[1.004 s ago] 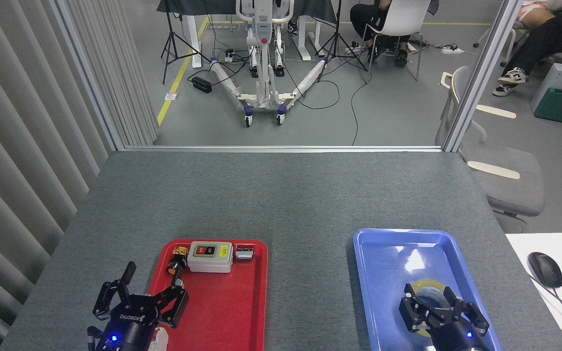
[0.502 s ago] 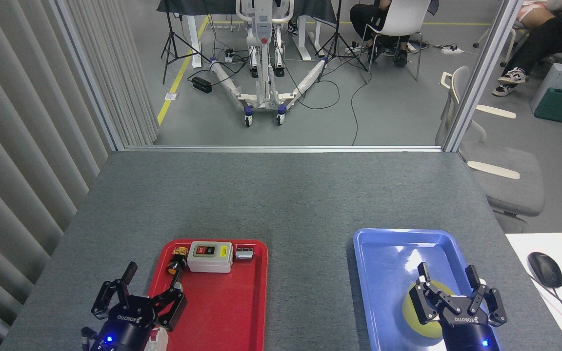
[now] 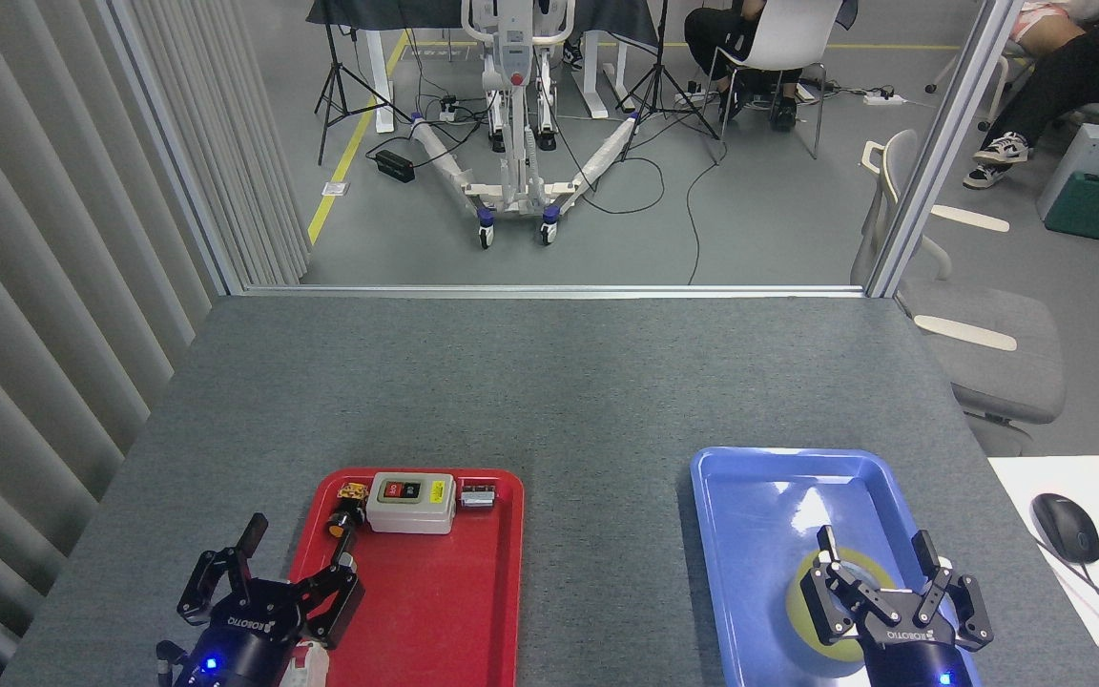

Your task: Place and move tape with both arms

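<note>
At lower right you see the right gripper (image 3: 879,571) higher than before, fingers apart above the tape (image 3: 809,611) lying in the blue tray (image 3: 750,515), while the left gripper (image 3: 268,582) stays spread at lower left.

The scene is evenly and brightly lit from overhead, and no harsh shadows are cast on the speckled grey tabletop (image 3: 549,382). White glare patches are reflected on the floor of the glossy blue plastic tray (image 3: 750,506), near its far middle. A softer sheen is seen on the glossy red plastic tray (image 3: 454,611). Faint, diffuse shadows are thrown beside both trays. The picture is sharp throughout, without motion blur. Slight wide-angle distortion is noticed at the edges, where the ribbed grey wall panels (image 3: 34,286) on the left are splayed outward.
</note>
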Robot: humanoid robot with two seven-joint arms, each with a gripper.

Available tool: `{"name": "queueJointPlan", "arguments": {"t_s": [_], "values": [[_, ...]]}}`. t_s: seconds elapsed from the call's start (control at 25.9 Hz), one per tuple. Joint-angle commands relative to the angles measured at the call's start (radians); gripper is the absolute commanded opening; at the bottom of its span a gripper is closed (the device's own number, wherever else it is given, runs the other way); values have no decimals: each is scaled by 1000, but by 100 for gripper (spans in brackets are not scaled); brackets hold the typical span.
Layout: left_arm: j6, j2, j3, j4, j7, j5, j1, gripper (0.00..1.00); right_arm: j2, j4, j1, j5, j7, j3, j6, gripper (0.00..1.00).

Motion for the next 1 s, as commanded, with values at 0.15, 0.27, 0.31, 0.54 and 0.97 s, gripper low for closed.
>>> {"name": "queueJointPlan", "arguments": {"t_s": [0.15, 0.27, 0.31, 0.54, 0.97], "values": [[-2, 1, 0, 1, 0, 1, 0, 100, 3, 0, 7, 12, 41, 6, 14, 100], [-2, 0, 0, 1, 0, 2, 0, 100, 1, -3, 7, 10, 39, 6, 14, 100], [-2, 0, 0, 1, 0, 2, 0, 100, -2, -6, 8, 5, 36, 5, 14, 100], [-2, 0, 0, 1, 0, 2, 0, 100, -2, -18, 13, 7, 44, 6, 5, 100], [3, -2, 9, 4, 0, 4, 0, 100, 0, -20, 13, 7, 44, 5, 8, 100]]}}
